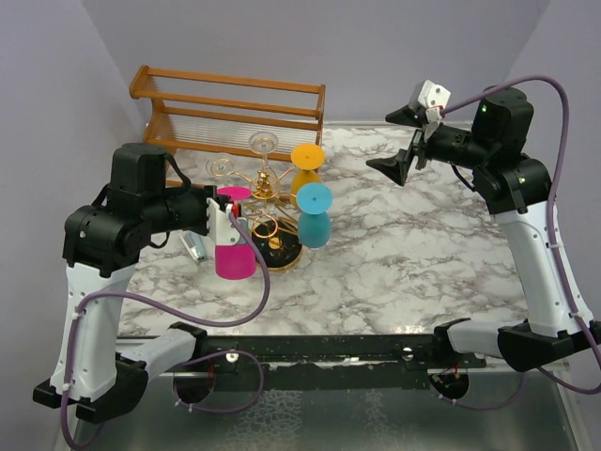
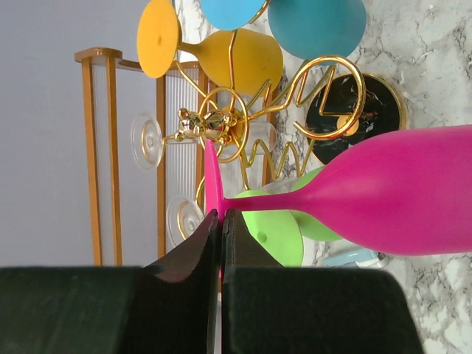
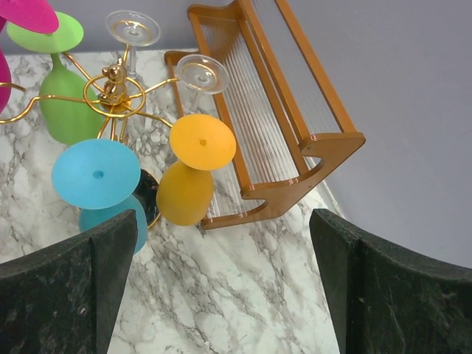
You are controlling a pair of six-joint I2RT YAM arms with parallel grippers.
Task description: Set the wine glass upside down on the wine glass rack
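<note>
The pink wine glass [image 1: 235, 252] hangs upside down, foot up, at the near-left side of the gold wire rack [image 1: 267, 199]. My left gripper [image 1: 219, 209] is shut on the rim of its foot [image 2: 211, 173]. The bowl [image 2: 413, 192] hangs free beside the rack's looped arms [image 2: 324, 96], and I see no arm around the stem. The rack's black base [image 2: 383, 110] lies beyond. My right gripper [image 1: 397, 141] is open and empty, raised at the back right, and its wrist view looks down on the rack [image 3: 112, 82].
On the rack hang an orange glass [image 1: 306, 162], a teal glass [image 1: 314, 214], a green glass [image 2: 280, 234] and two clear glasses [image 1: 264, 143]. A wooden rail frame [image 1: 235, 103] stands behind it. A small pale-blue object [image 1: 194, 246] lies by the left arm.
</note>
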